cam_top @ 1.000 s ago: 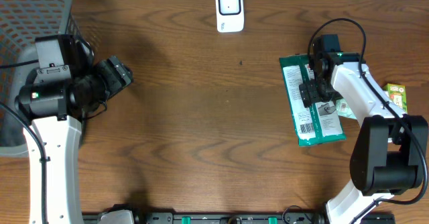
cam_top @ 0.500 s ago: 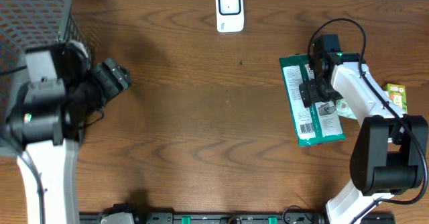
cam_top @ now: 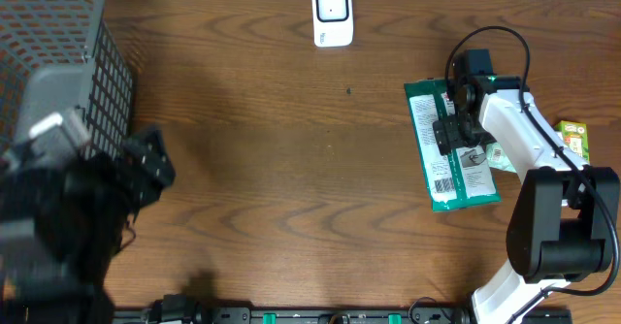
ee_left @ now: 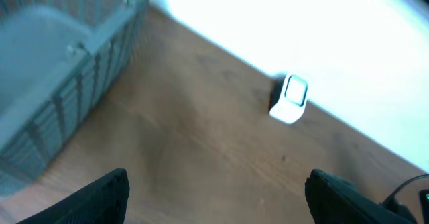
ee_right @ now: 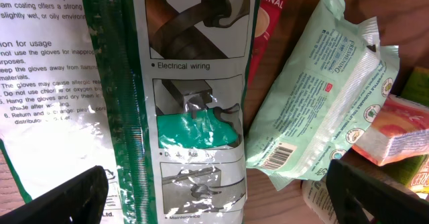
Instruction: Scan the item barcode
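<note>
The glove pack lies near the tabletop's right edge, its middle hidden under the right tool, which is released over it. The left tool, a blur overhead by the left edge, is released and empty. The scanner stands at the far edge.

Grey mesh basket at wooden table's corner, pale green packet, small green box

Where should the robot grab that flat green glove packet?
Probably by the long edge that faces the middle of the table, coming straight down from above. The glove packet lies flat, and a pale pouch crowds its other side, so that bare edge looks easiest to pinch.
</note>
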Tool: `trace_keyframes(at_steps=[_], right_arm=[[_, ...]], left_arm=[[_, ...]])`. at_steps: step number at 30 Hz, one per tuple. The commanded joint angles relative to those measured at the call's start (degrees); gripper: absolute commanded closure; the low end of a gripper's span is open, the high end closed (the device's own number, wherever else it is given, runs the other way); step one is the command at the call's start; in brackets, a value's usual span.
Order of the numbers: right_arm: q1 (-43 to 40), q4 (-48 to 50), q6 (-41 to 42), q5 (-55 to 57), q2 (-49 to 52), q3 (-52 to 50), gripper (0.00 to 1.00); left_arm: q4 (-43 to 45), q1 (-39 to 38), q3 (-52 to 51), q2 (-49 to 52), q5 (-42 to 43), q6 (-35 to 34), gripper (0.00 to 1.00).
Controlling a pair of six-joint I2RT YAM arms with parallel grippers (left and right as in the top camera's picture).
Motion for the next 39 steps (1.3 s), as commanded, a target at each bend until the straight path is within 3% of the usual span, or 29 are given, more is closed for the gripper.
trace_keyframes(at_steps=[1,12,20,28,39], right_arm=[[-0.50,0.13,0.96,0.11,-0.17,0.94,0.01],[-0.52,0.13,0.96,0.11,-0.17,0.94,0.01],[-0.52,0.15,0.96,0.11,-0.17,0.94,0.01],[-0.50,0.13,0.96,0.11,-0.17,0.94,0.01],[-0.50,0.13,0.96,0.11,-0.17,0.94,0.01]], left_arm=[[0.35,-2.47,-0.66,-4.31,-6.23,0.98,0.15],[15.65,-3.43,-14.01,-21.38,-7.28,0.98,0.15],[36.15,-3.45,-29.94,-31.52,-6.80,0.96,0.15],[51.56,-3.50,-39.78,-37.83,-6.75,0.98,0.15],[66.36,-4.24,-49.29,-43.71,-6.75,0.98,0.15]])
